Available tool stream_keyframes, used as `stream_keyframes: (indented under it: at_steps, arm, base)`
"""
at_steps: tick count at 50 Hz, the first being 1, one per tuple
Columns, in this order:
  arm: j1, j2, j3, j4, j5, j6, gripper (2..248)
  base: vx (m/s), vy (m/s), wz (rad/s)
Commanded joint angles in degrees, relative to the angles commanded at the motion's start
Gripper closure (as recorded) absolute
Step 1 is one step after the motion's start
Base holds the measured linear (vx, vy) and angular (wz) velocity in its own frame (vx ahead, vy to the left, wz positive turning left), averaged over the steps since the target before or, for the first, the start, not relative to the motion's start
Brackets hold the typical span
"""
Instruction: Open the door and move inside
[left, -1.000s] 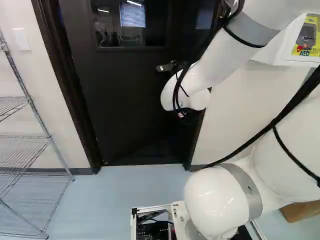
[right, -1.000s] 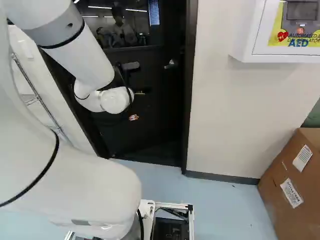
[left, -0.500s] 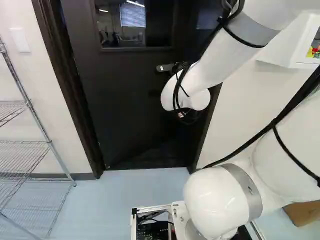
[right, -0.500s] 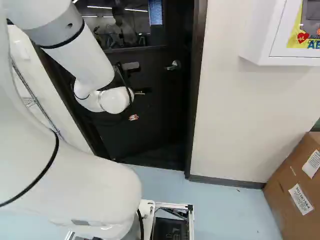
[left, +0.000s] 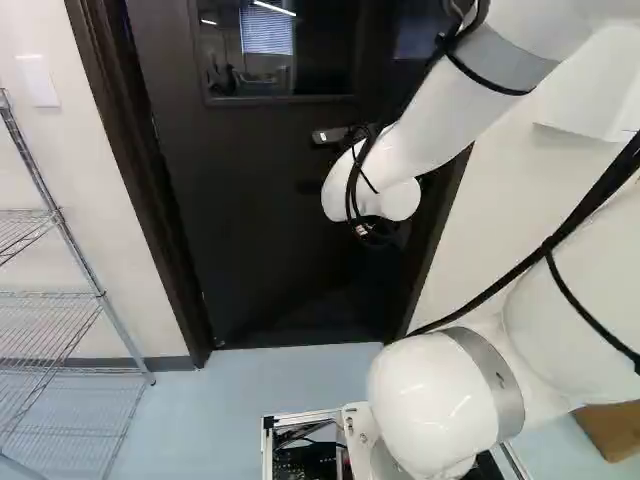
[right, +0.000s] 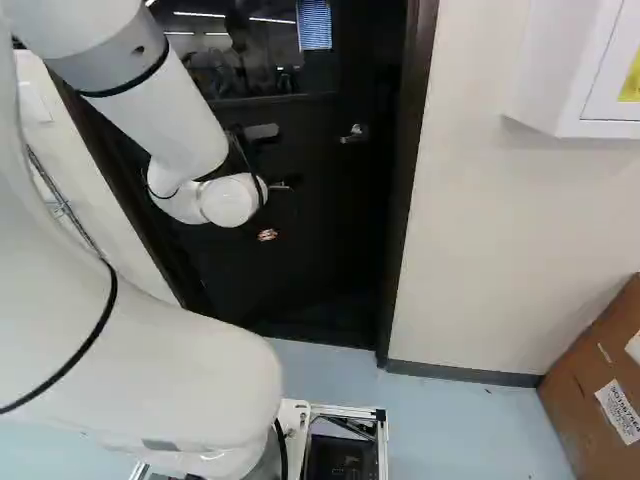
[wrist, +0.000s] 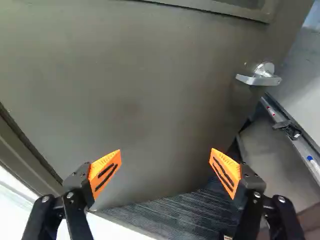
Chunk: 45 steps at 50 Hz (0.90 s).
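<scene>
In the left base view, the dark door (left: 240, 220) is being faced by the white arm (left: 440, 120), its far side being partly covered by the wrist.

In the right base view, the lever handle (right: 355, 133) is being shown to the right of the wrist, well apart from it, near the door's free edge.

In the wrist view, the gripper (wrist: 165, 162) is being held with its fingers spread and nothing between them. The door panel is being faced ahead, the handle being left off beyond one finger, its lever lying roughly parallel to the line between the fingertips. The door is apparently being left ajar, so a forward push near that free edge is probably being called for.
</scene>
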<state>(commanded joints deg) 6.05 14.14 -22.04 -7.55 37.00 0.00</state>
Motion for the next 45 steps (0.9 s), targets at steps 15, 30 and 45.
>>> stream_keyframes:
  at_steps: [15,30,45]
  arm:
    - [0.0,0.0,0.0,0.0,0.0,0.0,3]
    - [0.0,0.0,0.0,0.0,0.0,0.0,3]
    - [0.0,0.0,0.0,0.0,0.0,0.0,3]
  base:
    - [0.090,0.077,-0.016]
    - [0.097,0.063,-0.114]
    - [0.098,0.042,-0.211]
